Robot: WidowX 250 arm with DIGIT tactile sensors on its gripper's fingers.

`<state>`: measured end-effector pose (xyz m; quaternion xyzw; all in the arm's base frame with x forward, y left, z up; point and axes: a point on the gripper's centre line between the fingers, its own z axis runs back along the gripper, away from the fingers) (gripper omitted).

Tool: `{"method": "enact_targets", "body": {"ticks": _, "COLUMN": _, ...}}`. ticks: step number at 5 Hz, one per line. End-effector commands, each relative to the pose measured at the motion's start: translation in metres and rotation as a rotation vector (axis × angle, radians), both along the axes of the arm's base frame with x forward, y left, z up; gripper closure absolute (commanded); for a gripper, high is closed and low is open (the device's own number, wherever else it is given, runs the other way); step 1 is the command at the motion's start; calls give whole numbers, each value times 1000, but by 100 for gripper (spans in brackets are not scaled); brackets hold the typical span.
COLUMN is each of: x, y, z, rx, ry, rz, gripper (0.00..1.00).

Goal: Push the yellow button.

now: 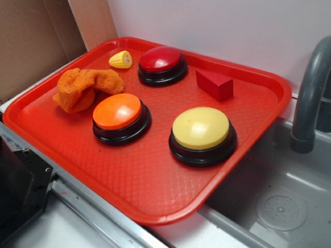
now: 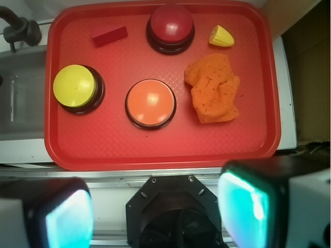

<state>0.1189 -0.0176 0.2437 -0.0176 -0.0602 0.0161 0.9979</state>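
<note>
The yellow button [image 1: 200,128], a pale-yellow dome on a black round base, sits on the red tray [image 1: 155,191] at its right side. In the wrist view it [image 2: 75,86] is at the tray's left. My gripper [image 2: 155,212] is open and empty, high above the robot base, outside the tray's near edge. Its two fingers [image 2: 248,206] show teal pads, wide apart. The gripper is out of sight in the exterior view.
An orange button [image 1: 117,111] is left of the yellow one, a red button [image 1: 161,59] at the back. An orange cloth [image 1: 85,88], a corn toy [image 1: 121,60] and a red wedge block [image 1: 215,83] also lie on the tray. A sink [image 1: 279,206] with faucet [image 1: 310,93] is at the right.
</note>
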Motion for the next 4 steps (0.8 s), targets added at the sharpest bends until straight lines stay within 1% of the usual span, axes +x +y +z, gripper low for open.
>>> {"method": "enact_targets", "body": {"ticks": 1, "x": 0, "y": 0, "z": 0, "rx": 0, "ry": 0, "rz": 0, "gripper": 0}}
{"method": "enact_targets", "body": {"ticks": 2, "x": 50, "y": -11, "z": -33, "rx": 21, "ry": 21, "rz": -250, "gripper": 0}}
{"method": "enact_targets", "body": {"ticks": 3, "x": 98, "y": -53, "z": -67, "rx": 83, "ry": 15, "rz": -404, "gripper": 0}}
{"method": "enact_targets", "body": {"ticks": 4, "x": 130, "y": -94, "z": -90, "rx": 127, "ry": -6, "rz": -470, "gripper": 0}}
